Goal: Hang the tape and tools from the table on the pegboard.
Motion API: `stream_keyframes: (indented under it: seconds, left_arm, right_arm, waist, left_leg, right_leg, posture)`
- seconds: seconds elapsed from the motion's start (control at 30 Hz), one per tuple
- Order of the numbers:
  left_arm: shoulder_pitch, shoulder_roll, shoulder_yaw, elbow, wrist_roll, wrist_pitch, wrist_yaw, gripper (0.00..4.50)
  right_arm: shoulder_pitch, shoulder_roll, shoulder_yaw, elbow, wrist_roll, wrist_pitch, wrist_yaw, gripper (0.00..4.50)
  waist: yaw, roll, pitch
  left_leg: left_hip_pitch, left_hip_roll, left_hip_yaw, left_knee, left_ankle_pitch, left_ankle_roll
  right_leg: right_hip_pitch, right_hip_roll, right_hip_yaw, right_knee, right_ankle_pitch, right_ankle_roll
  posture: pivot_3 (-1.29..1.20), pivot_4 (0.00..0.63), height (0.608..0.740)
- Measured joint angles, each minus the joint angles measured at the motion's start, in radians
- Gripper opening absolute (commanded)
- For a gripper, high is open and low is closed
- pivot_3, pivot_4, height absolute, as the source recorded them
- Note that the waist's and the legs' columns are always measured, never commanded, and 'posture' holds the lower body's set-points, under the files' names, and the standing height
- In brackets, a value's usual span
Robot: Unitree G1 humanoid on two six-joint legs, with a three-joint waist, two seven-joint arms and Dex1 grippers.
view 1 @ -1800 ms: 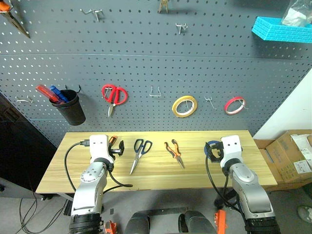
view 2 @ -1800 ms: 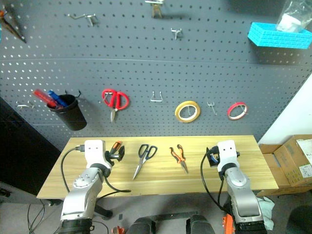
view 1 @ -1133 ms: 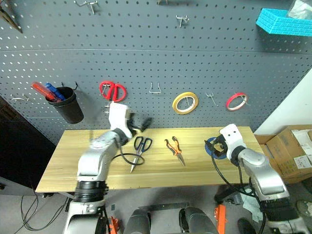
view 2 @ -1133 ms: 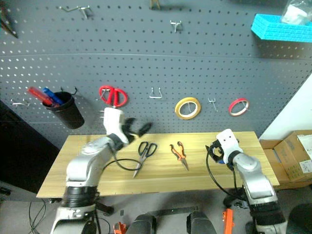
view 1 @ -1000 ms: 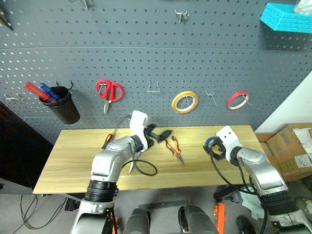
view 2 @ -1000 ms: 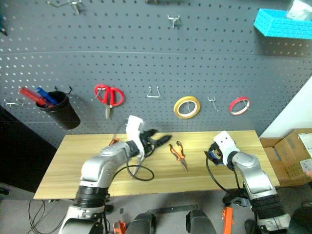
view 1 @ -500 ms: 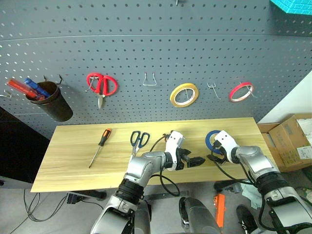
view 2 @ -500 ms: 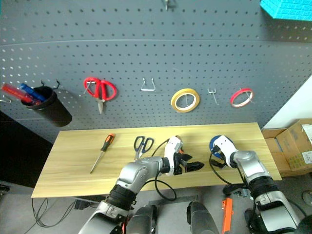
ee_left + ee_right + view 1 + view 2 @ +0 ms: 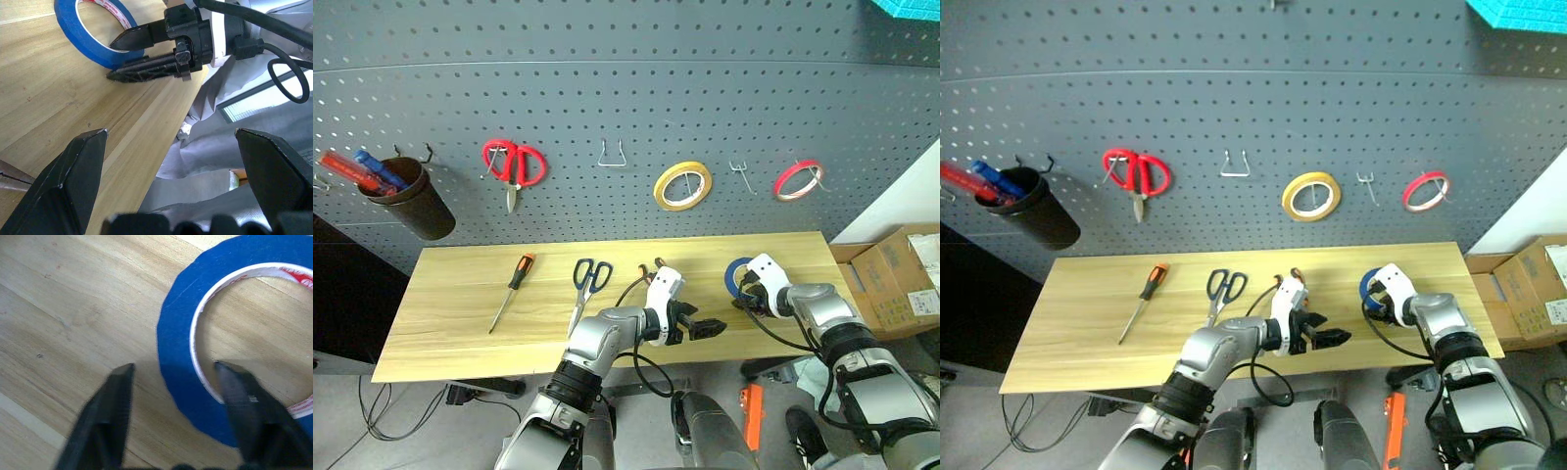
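1. My right claw straddles the near wall of the blue tape, one finger inside the ring, one outside, not yet pinching.
2. The tape lies flat at the right of the table.
3. My left claw, spread wide, hovers mid-frame.
4. Next, as I judge it: squeeze the wall, then lift toward the pegboard.

white wall at right, cardboard boxes below.
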Motion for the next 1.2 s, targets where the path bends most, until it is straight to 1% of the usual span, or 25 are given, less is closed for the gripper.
stream_keyframes:
  seconds: [0.07, 0.13, 0.23, 0.27, 0.3, 0.33, 0.4, 0.43, 0.47, 0.5, 0.53, 0.6, 0.63, 0.7, 0.77, 0.83, 0.93, 1.03, 1.13, 1.2]
  left_arm:
    - [0.0, 0.0, 0.001, 0.0, 0.0, -0.001, 0.0, 4.5]
    - [-0.003, 0.0, 0.001, 0.005, 0.003, -0.007, 0.0, 4.5]
    - [-0.011, 0.0, 0.003, 0.013, 0.015, -0.021, 0.0, 4.5]
    - [-0.016, 0.001, 0.004, 0.014, 0.016, -0.027, 0.0, 4.5]
    - [-0.019, 0.002, 0.007, 0.012, 0.017, -0.037, 0.0, 4.5]
    - [-0.02, 0.007, 0.013, 0.002, 0.016, -0.043, 0.0, 4.5]
    - [-0.007, 0.03, 0.022, -0.057, 0.008, -0.041, -0.009, 4.5]
    - [0.013, 0.054, 0.043, -0.124, -0.02, -0.03, -0.024, 4.5]
    - [0.03, 0.074, 0.066, -0.171, -0.041, -0.019, -0.034, 4.5]
    - [0.048, 0.097, 0.091, -0.251, -0.083, 0.012, -0.047, 4.5]
    - [0.07, 0.118, 0.108, -0.32, -0.123, 0.037, -0.065, 4.5]
    - [0.084, 0.144, 0.141, -0.412, -0.202, 0.099, -0.083, 4.5]
    - [0.095, 0.151, 0.165, -0.463, -0.26, 0.14, -0.088, 4.5]
    - [0.096, 0.166, 0.216, -0.519, -0.35, 0.203, -0.087, 4.5]
    - [0.09, 0.183, 0.253, -0.535, -0.4, 0.237, -0.081, 4.5]
    - [0.079, 0.2, 0.277, -0.534, -0.421, 0.25, -0.07, 4.5]
    - [0.027, 0.203, 0.295, -0.502, -0.421, 0.239, -0.046, 4.5]
    - [0.003, 0.207, 0.296, -0.449, -0.407, 0.203, -0.041, 4.5]
    - [-0.041, 0.208, 0.295, -0.386, -0.375, 0.153, -0.039, 4.5]
    - [-0.06, 0.209, 0.295, -0.362, -0.361, 0.129, -0.039, 4.5]
  right_arm:
    - [-0.004, 0.001, 0.0, 0.013, 0.0, -0.014, 0.004, 0.99]
    - [-0.006, 0.002, -0.001, 0.021, 0.0, -0.02, 0.007, 0.55]
    - [0.004, 0.001, -0.005, 0.01, -0.001, -0.027, 0.002, 0.55]
    - [0.032, -0.006, -0.004, -0.028, -0.011, -0.041, -0.009, 0.55]
    - [0.066, -0.013, -0.004, -0.077, -0.018, -0.053, -0.019, 0.55]
    - [0.113, -0.022, -0.004, -0.143, -0.021, -0.059, -0.034, 0.55]
    - [0.252, -0.047, -0.018, -0.361, -0.033, -0.055, -0.07, 0.55]
    - [0.378, -0.059, -0.04, -0.555, -0.042, -0.045, -0.104, 0.55]
    - [0.449, -0.06, -0.045, -0.659, -0.044, -0.039, -0.121, 0.55]
    - [0.573, -0.054, -0.075, -0.842, -0.065, -0.026, -0.171, 0.55]
    - [0.66, -0.053, -0.079, -0.969, -0.082, -0.027, -0.206, 0.55]
    - [0.764, -0.043, -0.079, -1.128, -0.144, -0.048, -0.279, 0.55]
    - [0.811, -0.041, -0.077, -1.198, -0.191, -0.082, -0.326, 0.55]
    - [0.845, -0.03, -0.073, -1.271, -0.268, -0.144, -0.404, 0.55]
    - [0.844, -0.02, -0.071, -1.284, -0.318, -0.186, -0.459, 0.55]
    - [0.801, -0.009, -0.054, -1.259, -0.356, -0.228, -0.5, 0.55]
    - [0.645, 0.01, -0.038, -1.158, -0.374, -0.307, -0.543, 0.55]
    - [0.526, 0.009, -0.035, -1.041, -0.369, -0.383, -0.552, 0.55]
    - [0.4, 0.009, -0.034, -0.892, -0.34, -0.457, -0.54, 0.55]
    - [0.333, 0.01, -0.031, -0.794, -0.314, -0.506, -0.518, 0.55]
  waist:
    - [0.0, 0.0, 0.0]
    - [0.0, 0.0, 0.0]
    - [0.001, 0.0, 0.0]
    - [0.002, 0.0, 0.0]
    - [0.002, 0.0, 0.0]
    - [0.004, 0.001, 0.0]
    - [0.01, 0.002, 0.0]
    - [0.011, 0.003, -0.001]
    - [0.008, 0.004, -0.002]
    - [0.007, 0.006, -0.003]
    - [0.003, 0.009, -0.006]
    - [-0.005, 0.013, -0.008]
    - [-0.008, 0.015, -0.011]
    - [-0.018, 0.014, -0.021]
    - [-0.023, 0.011, -0.033]
    - [-0.026, 0.008, -0.045]
    - [-0.034, 0.002, -0.054]
    - [-0.037, -0.002, -0.062]
    - [-0.037, -0.003, -0.065]
    - [-0.037, -0.003, -0.065]
  left_leg:
    - [0.0, 0.0, 0.0, 0.0, 0.0, 0.0]
    - [-0.001, 0.0, 0.0, 0.0, 0.0, 0.0]
    - [-0.001, 0.0, 0.0, 0.0, 0.0, 0.0]
    - [-0.001, 0.0, 0.0, 0.0, 0.0, 0.0]
    - [-0.001, 0.0, -0.001, 0.0, 0.0, 0.0]
    - [-0.002, 0.0, -0.001, 0.0, 0.0, 0.0]
    - [-0.005, 0.0, -0.002, -0.001, 0.0, -0.001]
    - [-0.006, 0.0, -0.002, -0.002, -0.001, -0.002]
    - [-0.005, 0.001, -0.002, -0.002, -0.002, -0.004]
    - [-0.008, 0.0, -0.001, -0.003, -0.003, -0.006]
    - [-0.01, 0.001, -0.001, -0.002, -0.003, -0.008]
    - [-0.012, 0.001, 0.0, -0.001, -0.001, -0.019]
    - [-0.014, 0.001, 0.0, 0.001, -0.001, -0.019]
    - [-0.015, 0.0, 0.0, 0.005, -0.001, -0.02]
    - [-0.014, -0.001, 0.0, 0.006, -0.001, -0.02]
    - [-0.013, -0.001, 0.001, 0.008, -0.001, -0.019]
    - [-0.011, -0.001, 0.003, 0.009, 0.003, -0.013]
    - [-0.001, -0.001, 0.002, 0.008, 0.003, -0.013]
    - [-0.002, -0.002, 0.002, 0.007, 0.003, -0.012]
    - [-0.002, -0.002, 0.002, 0.006, 0.003, -0.012]
  right_leg:
    - [0.0, 0.0, 0.0, 0.0, 0.0, 0.0]
    - [0.0, 0.0, 0.0, 0.0, 0.0, 0.0]
    - [0.0, 0.0, 0.0, 0.0, 0.0, 0.0]
    - [0.0, 0.0, 0.0, 0.0, 0.0, 0.0]
    - [-0.001, 0.0, -0.001, 0.0, 0.0, 0.0]
    - [-0.001, 0.0, -0.001, 0.0, 0.0, 0.0]
    - [-0.004, 0.0, -0.002, 0.0, -0.001, 0.002]
    - [-0.006, -0.001, -0.001, 0.001, -0.003, 0.005]
    - [-0.006, -0.001, -0.001, 0.001, -0.004, 0.006]
    - [-0.01, -0.001, 0.0, 0.002, -0.005, 0.007]
    - [-0.013, -0.002, 0.001, 0.003, -0.006, 0.008]
    - [-0.016, -0.002, 0.001, 0.004, -0.006, 0.008]
    - [-0.017, -0.002, 0.001, 0.004, -0.006, 0.009]
    - [-0.016, -0.002, 0.001, 0.004, -0.004, 0.01]
    - [-0.015, -0.002, 0.001, 0.003, -0.004, 0.01]
    - [-0.013, -0.002, 0.001, 0.002, -0.005, 0.003]
    - [-0.01, -0.002, 0.002, 0.0, -0.003, 0.001]
    - [0.002, -0.002, 0.002, 0.0, -0.003, 0.001]
    - [0.003, -0.002, 0.003, 0.001, -0.002, 0.0]
    - [0.002, -0.002, 0.004, 0.001, 0.001, 0.006]
  posture:
    - [0.1, 0.284, 0.74]
    - [0.1, 0.28, 0.74]
    - [0.1, 0.265, 0.74]
    - [0.09, 0.251, 0.74]
    - [0.09, 0.251, 0.74]
    - [0.08, 0.236, 0.74]
    - [0.07, 0.222, 0.74]
    - [0.06, 0.214, 0.74]
    - [0.04, 0.197, 0.74]
    - [0.03, 0.185, 0.74]
    - [0.02, 0.176, 0.74]
    - [0.0, 0.154, 0.74]
    - [0.0, 0.139, 0.74]
    - [-0.01, 0.122, 0.74]
    - [-0.02, 0.104, 0.74]
    - [-0.02, 0.094, 0.74]
    - [-0.02, 0.083, 0.74]
    - [-0.01, 0.078, 0.74]
    - [0.01, 0.078, 0.74]
    - [0.02, 0.08, 0.74]
